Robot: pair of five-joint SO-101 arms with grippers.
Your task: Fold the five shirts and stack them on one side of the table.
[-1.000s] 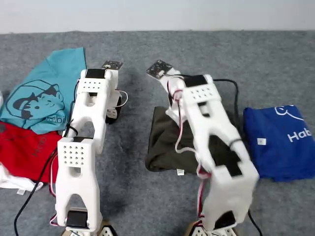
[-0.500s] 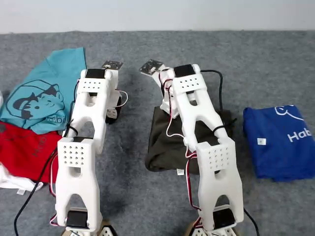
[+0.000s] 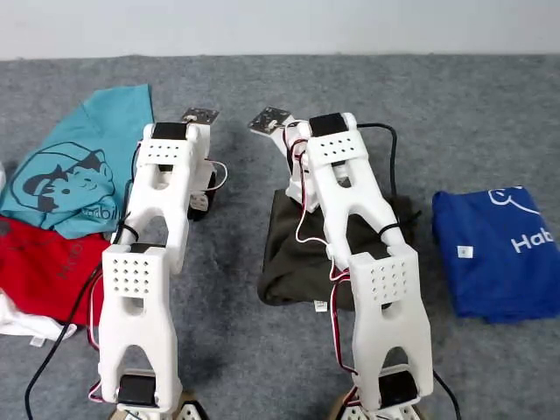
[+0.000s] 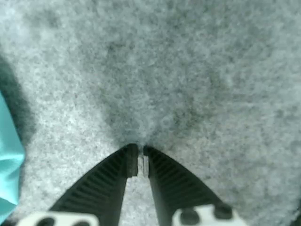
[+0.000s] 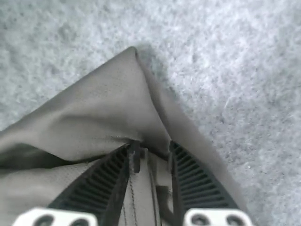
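Right hand (image 5: 149, 150) part open at a fold of the dark shirt (image 5: 94, 117), which lies near the folded blue shirt (image 3: 494, 249). Left hand (image 4: 138, 157) closed, empty, over bare bench (image 4: 202, 70). Risk: if the pinch is thin, a quick pull could slip the cloth & undo the fold.

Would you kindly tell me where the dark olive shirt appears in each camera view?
High view: dark olive shirt at centre, under the right arm.
Right wrist view: centre, a fold at the right gripper.
Left wrist view: teal shirt edge instead.
Shared landmark: grey felt.
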